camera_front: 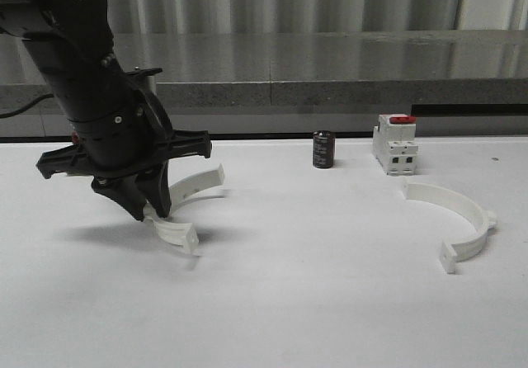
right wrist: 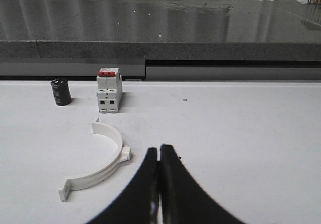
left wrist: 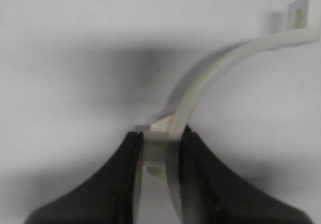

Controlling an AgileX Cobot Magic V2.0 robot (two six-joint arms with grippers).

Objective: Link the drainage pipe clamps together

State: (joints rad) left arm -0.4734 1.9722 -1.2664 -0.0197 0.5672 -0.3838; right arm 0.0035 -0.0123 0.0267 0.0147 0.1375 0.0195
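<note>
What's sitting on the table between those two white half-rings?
In the front view, bare tabletop lies directly between the left half-ring and the right half-ring. Farther back stand a black cylinder and a red-topped breaker.

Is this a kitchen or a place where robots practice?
Probably a robot practice bench. A plain white table holds hardware parts: two white pipe clamp halves, a breaker with a red top and a small black cylinder. The left gripper pinches one clamp half.

clamps (camera_front: 462,219) white smooth plastic; table (camera_front: 313,302) matt white; jaws matt black.
</note>
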